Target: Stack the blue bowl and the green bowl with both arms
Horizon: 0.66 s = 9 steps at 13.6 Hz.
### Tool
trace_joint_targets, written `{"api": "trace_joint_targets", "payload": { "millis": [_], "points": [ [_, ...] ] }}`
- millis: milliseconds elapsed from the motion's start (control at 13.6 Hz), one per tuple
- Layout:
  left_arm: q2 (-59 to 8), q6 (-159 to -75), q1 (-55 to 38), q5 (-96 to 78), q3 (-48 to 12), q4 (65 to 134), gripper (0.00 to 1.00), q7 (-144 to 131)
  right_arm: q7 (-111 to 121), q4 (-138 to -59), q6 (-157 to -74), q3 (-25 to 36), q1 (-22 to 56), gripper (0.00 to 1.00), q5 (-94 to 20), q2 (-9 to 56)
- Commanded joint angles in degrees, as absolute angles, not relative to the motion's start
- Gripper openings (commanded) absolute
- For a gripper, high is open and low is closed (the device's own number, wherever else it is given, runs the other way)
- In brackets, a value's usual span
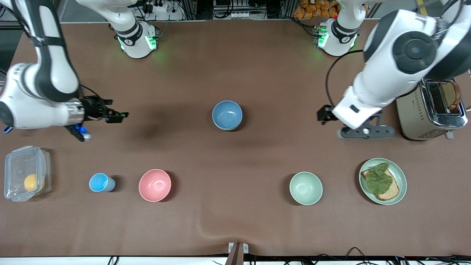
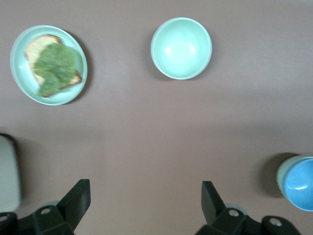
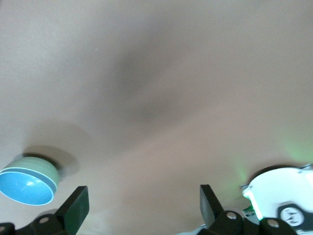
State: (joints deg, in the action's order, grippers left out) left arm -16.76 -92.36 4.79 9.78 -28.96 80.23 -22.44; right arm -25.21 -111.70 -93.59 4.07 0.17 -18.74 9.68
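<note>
Blue bowl (image 1: pixel 227 115) sits nested in the green bowl (image 3: pixel 36 167) mid-tabletop. The left end effector (image 2: pixel 145 196) and right end effector (image 3: pixel 143 200) hover spread and empty over their own tabletop ends. A careless grab could tip the pair or take the mint bowl (image 1: pixel 305 188).

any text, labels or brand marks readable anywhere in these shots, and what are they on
None can be read.
Left arm base: a small round dark mark, too small to read.
Right arm base: the same kind of mark, too small to read; it also shows blurred in the right wrist view.
Bowls, cup, plate, toaster and container: no print visible.
</note>
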Motion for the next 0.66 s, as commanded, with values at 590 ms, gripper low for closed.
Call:
{"api": "trace_joint_targets", "payload": {
  "millis": [590],
  "points": [
    [-7.5,-89.0,-0.9,3.9,-10.3,79.9,1.00,-11.9,-18.1,-85.3,-78.6,-0.6,-1.8,1.00,-7.5,5.4]
  ]
}}
